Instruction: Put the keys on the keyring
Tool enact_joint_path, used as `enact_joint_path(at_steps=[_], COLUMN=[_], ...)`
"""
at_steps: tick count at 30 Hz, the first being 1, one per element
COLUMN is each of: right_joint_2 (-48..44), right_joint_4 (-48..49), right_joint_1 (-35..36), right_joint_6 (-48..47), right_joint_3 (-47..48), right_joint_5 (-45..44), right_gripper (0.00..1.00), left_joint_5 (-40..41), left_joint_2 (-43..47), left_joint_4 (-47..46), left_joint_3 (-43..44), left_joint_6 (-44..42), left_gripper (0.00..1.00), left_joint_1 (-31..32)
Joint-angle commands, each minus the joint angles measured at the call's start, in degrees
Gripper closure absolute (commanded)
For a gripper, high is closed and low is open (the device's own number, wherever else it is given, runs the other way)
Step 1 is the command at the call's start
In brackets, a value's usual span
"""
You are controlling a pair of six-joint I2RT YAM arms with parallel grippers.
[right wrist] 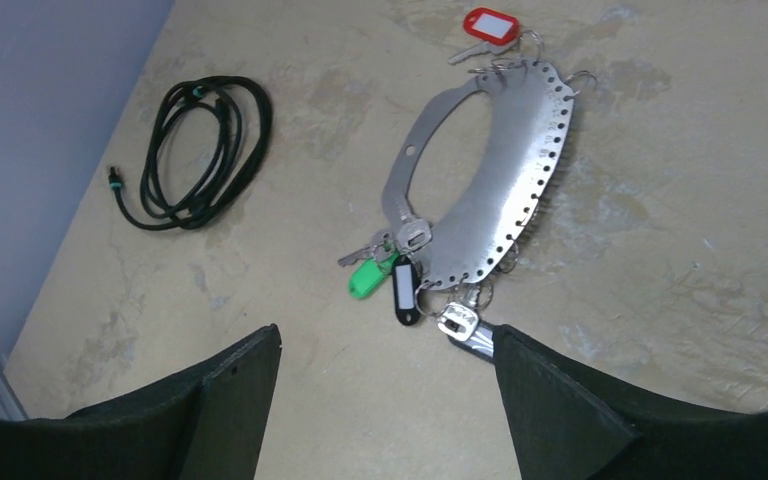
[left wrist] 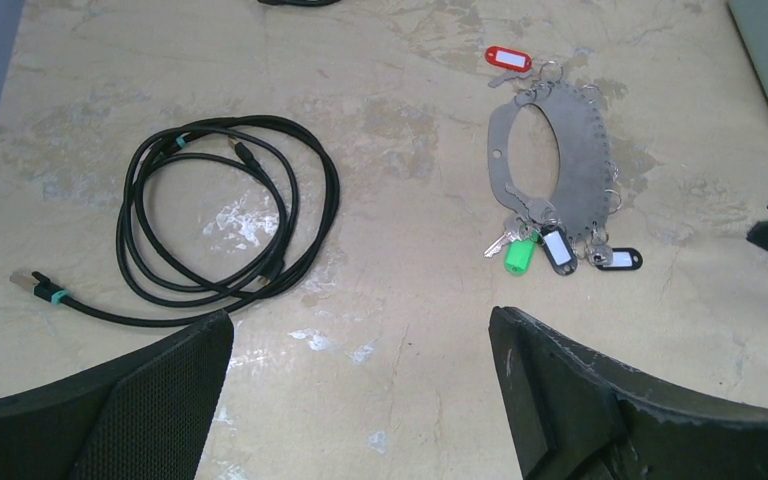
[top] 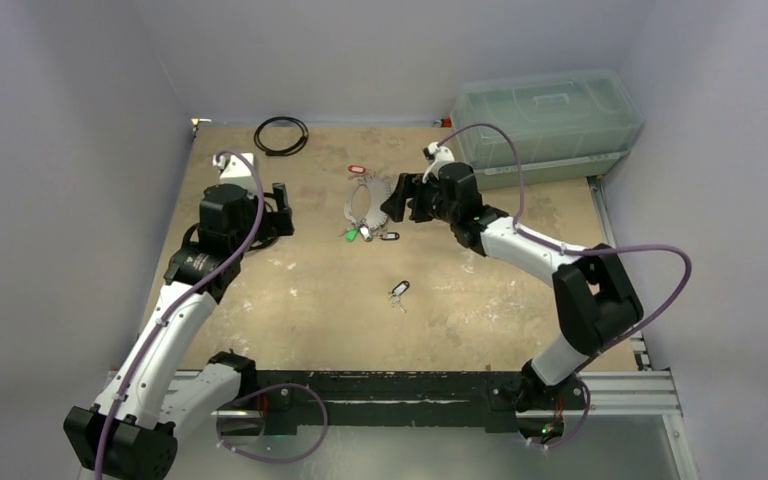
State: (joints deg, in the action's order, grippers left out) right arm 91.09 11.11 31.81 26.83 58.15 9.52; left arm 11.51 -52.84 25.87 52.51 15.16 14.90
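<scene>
One keyring (right wrist: 505,170) lies mid-table, four tagged keys (right wrist: 365,278) at its rim and a fifth key (top: 398,290) loose at five o'clock. My left gripper (top: 280,207) at nine and right gripper (top: 394,199) at three are both spread, empty, arms bent inward.

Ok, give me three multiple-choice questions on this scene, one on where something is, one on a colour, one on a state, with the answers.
1. Where is the loose key? A: on the box lid. B: on the table, nearer the robot than the keyring. C: inside the cable coil.
2. What colour is the tag at the keyring's far end? A: red. B: blue. C: yellow.
3. How are the left fingers? A: shut on a key. B: shut on the cable. C: wide apart, empty.
Answers: 1 B, it lies alone on bare table on the keyring's near side. 2 A, the red tag sits beside the far tip. 3 C, the left wrist view shows only table between them.
</scene>
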Motion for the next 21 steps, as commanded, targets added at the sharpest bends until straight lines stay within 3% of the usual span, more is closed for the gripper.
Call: enact_joint_path(at_steps=[1, 11, 21], right_joint_2=[3.47, 10.79, 18.48], right_joint_4=[-0.8, -1.85, -3.48], right_joint_1=[-1.86, -3.6, -4.14], right_joint_6=[0.66, 1.14, 2.39], right_joint_3=[4.28, 7.59, 13.16], right_joint_5=[4.97, 7.17, 4.53], right_gripper=[0.23, 0.46, 0.52], left_joint_5=[-1.56, -4.03, -4.87], left_joint_2=[0.8, 0.32, -0.33], left_joint_4=[-1.37, -1.49, -1.55], left_joint_3=[0.93, 0.96, 0.86], left_joint_6=[-1.88, -2.08, -2.15], left_gripper=[0.01, 0.04, 0.06], left_joint_1=[-0.34, -0.39, -0.35])
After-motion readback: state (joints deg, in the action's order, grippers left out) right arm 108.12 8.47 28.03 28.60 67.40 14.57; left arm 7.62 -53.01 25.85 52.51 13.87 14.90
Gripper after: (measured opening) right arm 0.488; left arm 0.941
